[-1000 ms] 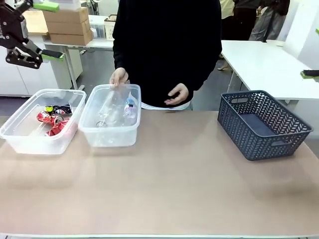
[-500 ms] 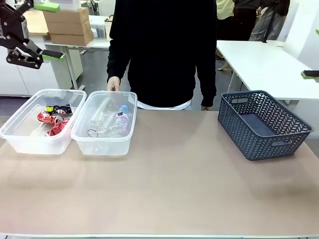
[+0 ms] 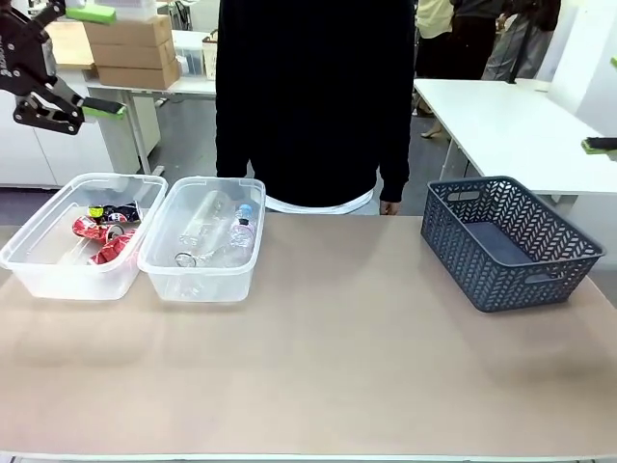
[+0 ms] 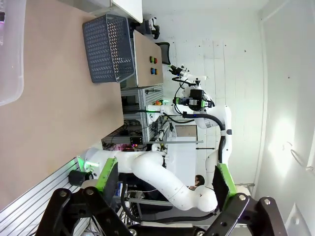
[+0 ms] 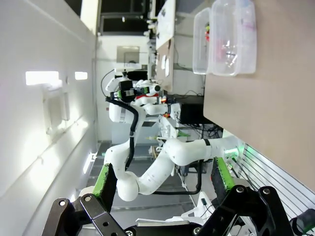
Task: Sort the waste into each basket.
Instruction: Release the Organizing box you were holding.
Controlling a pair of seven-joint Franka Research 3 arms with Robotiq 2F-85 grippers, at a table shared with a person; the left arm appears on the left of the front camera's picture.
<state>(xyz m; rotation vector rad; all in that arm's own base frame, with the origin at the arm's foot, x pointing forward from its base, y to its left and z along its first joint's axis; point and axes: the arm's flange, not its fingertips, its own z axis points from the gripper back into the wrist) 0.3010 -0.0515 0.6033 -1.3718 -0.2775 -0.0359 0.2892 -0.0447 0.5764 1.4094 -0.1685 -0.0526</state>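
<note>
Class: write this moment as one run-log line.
cans: left tub | bottles: right tub | grey basket: empty | left claw: open, raised | right claw: open

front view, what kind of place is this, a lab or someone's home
Most likely a robotics lab or workshop: a black robot gripper with green finger pads, stacked cardboard boxes on a bench, and white work tables behind.

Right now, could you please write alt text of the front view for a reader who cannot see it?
Two clear plastic tubs sit side by side at the table's left: the left tub holds crushed red cans, the right tub clear bottles. A dark grey mesh basket stands at right, a person in black behind. The left gripper hangs open, raised.
</note>
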